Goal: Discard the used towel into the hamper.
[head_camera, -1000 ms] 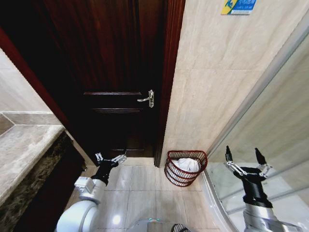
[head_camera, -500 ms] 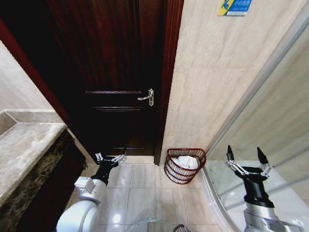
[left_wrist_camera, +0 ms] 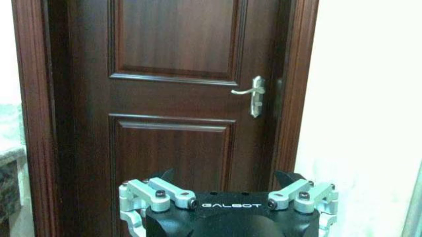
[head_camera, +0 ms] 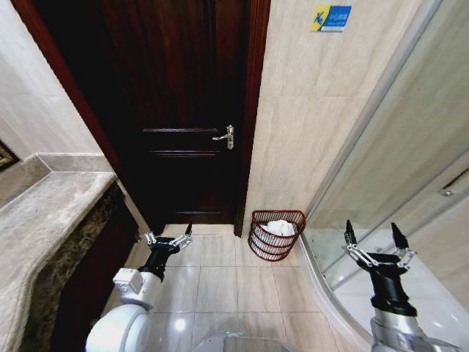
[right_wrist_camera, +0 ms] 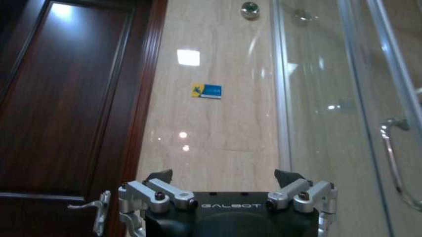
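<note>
Vs 1 s ago: whole head view has shifted, so your camera moved, not the room. More floor in sight now, door handle sits higher, blue sign sits further left, hamper sits slightly higher and further left in frame. Both arms hold the same pose as before.

Door: dark wood, shut, fills upper middle; lever handle on its right edge. Tiled wall to its right carries a blue sign up high. Glass shower screen takes the right side, curved base along the floor. Stone bench at your left.

Hamper: stands upright on the floor tiles in the corner betw. door frame and shower base, close to the wall. Long axis vertical, mouth facing up, sides taper down. White towel lies inside it, below the rim.

Left end effector: low, over the floor before the door, fingers spread wide, holding nothing. Well apart from hamper.

Right end effector: by the shower glass, right of hamper, fingers spread wide, empty.
</note>
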